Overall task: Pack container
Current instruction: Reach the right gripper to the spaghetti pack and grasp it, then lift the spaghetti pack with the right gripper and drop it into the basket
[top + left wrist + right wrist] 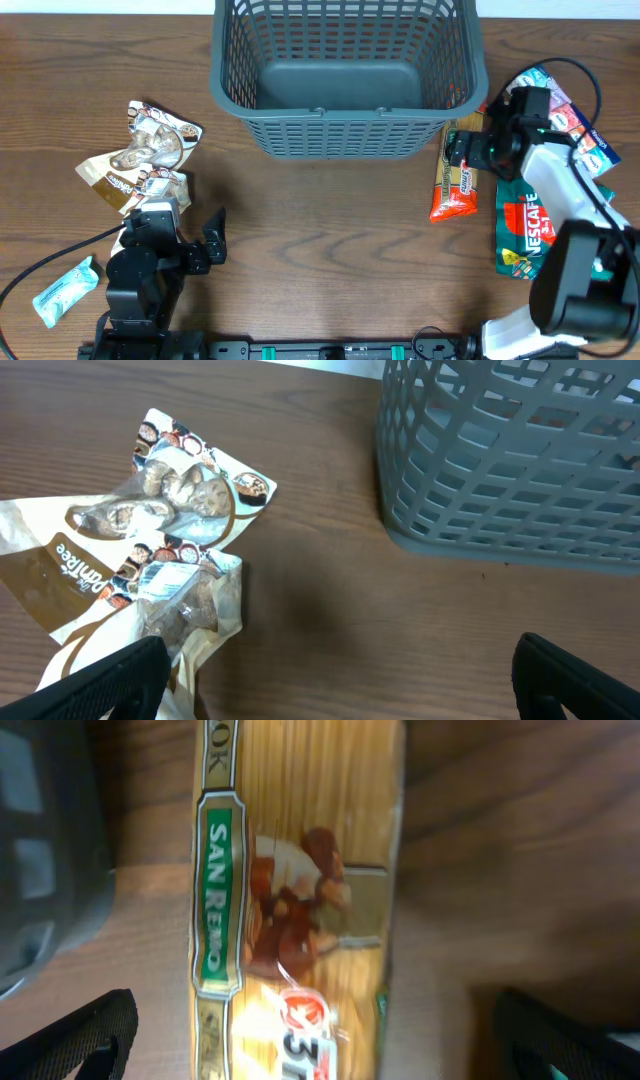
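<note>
The dark grey lattice basket (345, 140) stands at the far middle of the table with nothing in it; its corner shows in the left wrist view (500, 480). My right gripper (466, 150) is open and low over a yellow and red San Remo pasta packet (452, 195), just right of the basket. In the right wrist view the packet (300, 870) lies between the fingers (320, 1045). My left gripper (190, 225) is open and empty near the front left. Its left finger is beside a brown and white snack packet (170, 530).
Two brown and white snack packets (140, 155) lie at the left. A light blue packet (65, 290) lies at the front left. A green and red Nescafe packet (525, 225) and other coloured packets (575, 125) lie at the right, under the right arm.
</note>
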Robot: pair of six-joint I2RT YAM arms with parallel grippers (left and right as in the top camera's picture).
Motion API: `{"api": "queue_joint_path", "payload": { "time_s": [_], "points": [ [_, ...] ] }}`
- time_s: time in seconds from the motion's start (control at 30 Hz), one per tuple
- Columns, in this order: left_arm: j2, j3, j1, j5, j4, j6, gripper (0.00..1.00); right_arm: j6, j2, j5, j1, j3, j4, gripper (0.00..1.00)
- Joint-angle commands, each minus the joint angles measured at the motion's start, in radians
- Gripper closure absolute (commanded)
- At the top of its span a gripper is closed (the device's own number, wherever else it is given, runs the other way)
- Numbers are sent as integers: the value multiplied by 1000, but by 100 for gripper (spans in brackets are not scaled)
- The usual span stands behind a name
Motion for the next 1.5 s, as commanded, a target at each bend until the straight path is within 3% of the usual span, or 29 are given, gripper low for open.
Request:
{"api": "queue_joint_path", "payload": {
  "time_s": [0.0, 0.4, 0.57, 0.8, 0.9, 0.93, 0.97, 1.0, 1.47],
  "points": [
    [0, 23, 3, 11, 3, -3, 1, 14, 58, -16, 28, -3, 27, 1],
    [0, 23, 3, 11, 3, -10, 1, 93, 153, -13, 73, -3, 152, 1],
    [0, 23, 4, 11, 3, -10, 1, 92, 153, -5, 71, -3, 153, 10],
    [0, 23, 3, 11, 3, -11, 1, 93, 153, 23, 69, -3, 154, 40],
    [0, 23, 4, 11, 3, -26, 1, 93, 153, 23, 69, -3, 154, 47],
    [0, 23, 3, 11, 3, -35, 1, 93, 153, 23, 69, -3, 154, 57],
    [0, 23, 3, 11, 3, -36, 1, 94, 153, 23, 68, -3, 154, 74],
    [0, 23, 3, 11, 3, -36, 1, 100, 153, 23, 66, -3, 154, 99],
    [0, 23, 3, 11, -1, -36, 1, 155, 136, 23, 39, -2, 177, 99]
  ]
}}
